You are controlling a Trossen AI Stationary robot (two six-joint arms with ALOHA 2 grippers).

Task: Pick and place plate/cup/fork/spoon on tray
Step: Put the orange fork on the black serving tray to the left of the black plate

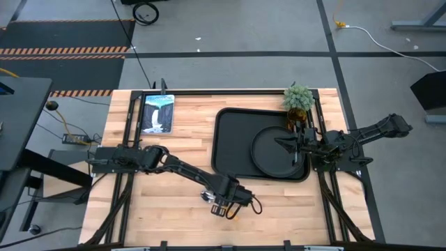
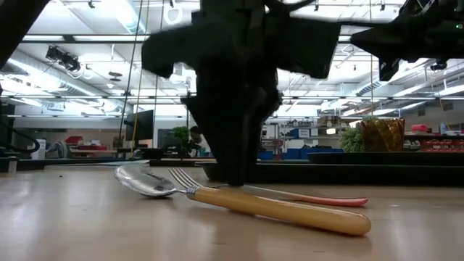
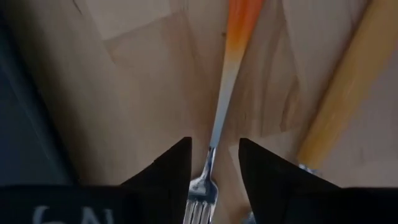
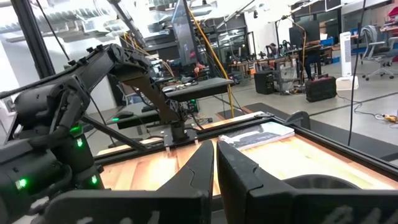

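The fork (image 3: 219, 118), with silver tines and an orange handle, lies flat on the wooden table near its near edge. The spoon (image 3: 348, 93) lies beside it; its yellow handle shows in the low view (image 2: 283, 206). My left gripper (image 3: 214, 146) points down, open, one finger on either side of the fork's thin neck just behind the tines, without visibly touching it. The black plate (image 1: 268, 157) lies in the black tray (image 1: 230, 139). The amber cup (image 1: 295, 120) stands at the tray's far right corner. My right gripper (image 1: 282, 143) is shut and empty above the plate.
A fuzzy green plant (image 1: 298, 97) stands at the far right next to the cup. A book with a picture cover (image 1: 157, 111) lies at the far left. Black frame rails run along the table's left and right sides. Bare wood lies left of the tray.
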